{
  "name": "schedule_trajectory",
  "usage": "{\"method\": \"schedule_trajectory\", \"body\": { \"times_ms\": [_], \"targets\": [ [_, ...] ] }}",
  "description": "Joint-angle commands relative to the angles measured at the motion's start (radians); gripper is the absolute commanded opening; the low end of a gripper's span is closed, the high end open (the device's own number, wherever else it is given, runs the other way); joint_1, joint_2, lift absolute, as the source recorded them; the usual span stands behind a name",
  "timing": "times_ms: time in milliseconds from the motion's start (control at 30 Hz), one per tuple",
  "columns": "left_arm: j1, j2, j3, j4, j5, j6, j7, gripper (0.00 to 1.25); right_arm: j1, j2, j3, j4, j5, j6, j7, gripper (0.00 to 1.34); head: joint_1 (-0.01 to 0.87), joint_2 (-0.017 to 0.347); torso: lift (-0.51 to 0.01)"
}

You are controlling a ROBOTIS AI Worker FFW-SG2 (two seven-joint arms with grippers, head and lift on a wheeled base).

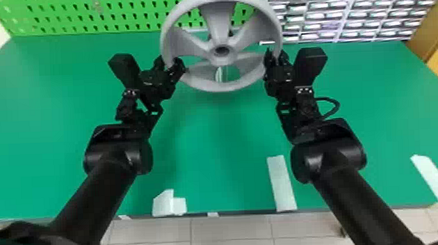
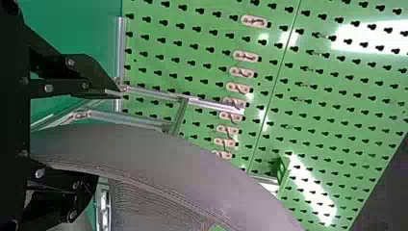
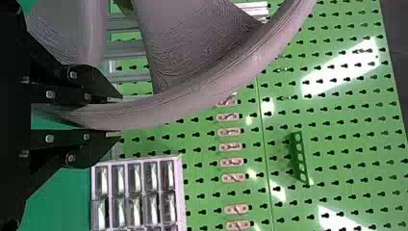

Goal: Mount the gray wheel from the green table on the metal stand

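Observation:
The gray wheel is upright above the back of the green table. At its left rim, my left gripper is open; in the left wrist view that gripper has the wheel's rim between its fingers, with a gap to one of them. My right gripper is shut on the right rim; the right wrist view shows this gripper with both fingers close against the wheel. Metal bars of the stand lie behind the wheel; whether hub and stand meet I cannot tell.
A green pegboard rises behind the table. Right of the wheel stands a rack of small drawers. White tape pieces lie near the table's front edge.

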Motion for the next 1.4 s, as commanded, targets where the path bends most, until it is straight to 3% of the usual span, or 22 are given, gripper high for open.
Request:
{"method": "schedule_trajectory", "body": {
  "times_ms": [0, 600, 1367],
  "targets": [
    [-0.002, 0.000, 0.001, 0.000, 0.000, 0.007, 0.000, 0.38, 0.006, 0.002, -0.010, -0.021, 0.013, 0.027, 0.000, 0.24, 0.868, 0.052, -0.093],
    [-0.014, 0.000, 0.026, 0.023, 0.002, 0.074, -0.001, 0.38, 0.008, 0.008, -0.024, -0.058, 0.022, 0.145, 0.000, 0.24, 0.868, 0.052, -0.093],
    [-0.029, 0.001, 0.053, -0.010, -0.014, 0.180, -0.003, 0.38, 0.031, 0.015, -0.061, -0.199, 0.065, 0.347, -0.035, 0.23, 0.868, 0.052, -0.093]
  ]
}}
